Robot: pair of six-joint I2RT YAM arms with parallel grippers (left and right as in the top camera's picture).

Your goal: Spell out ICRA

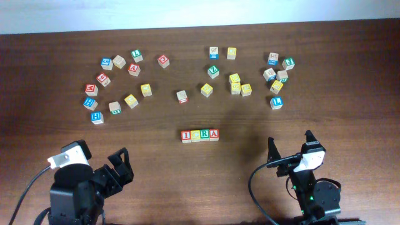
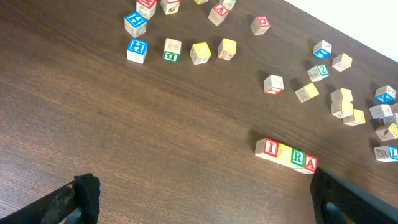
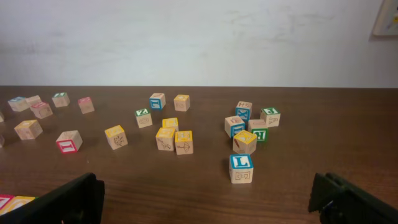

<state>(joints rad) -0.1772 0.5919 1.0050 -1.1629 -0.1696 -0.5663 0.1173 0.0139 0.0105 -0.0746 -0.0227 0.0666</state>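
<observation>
A row of letter blocks reading I, C, R, A [image 1: 200,135] lies at the middle of the table, side by side and touching. The row also shows in the left wrist view [image 2: 285,154], and its left end shows at the lower left edge of the right wrist view [image 3: 11,201]. My left gripper [image 1: 119,165] is open and empty at the near left, well back from the row. It spans bare wood in its own view [image 2: 202,199]. My right gripper [image 1: 290,147] is open and empty at the near right, above bare wood [image 3: 205,199].
Several loose letter blocks lie scattered across the far half of the table: a left cluster [image 1: 115,81], a middle group [image 1: 219,75] and a right cluster [image 1: 277,75]. A blue L block [image 3: 241,168] is the nearest one ahead of my right gripper.
</observation>
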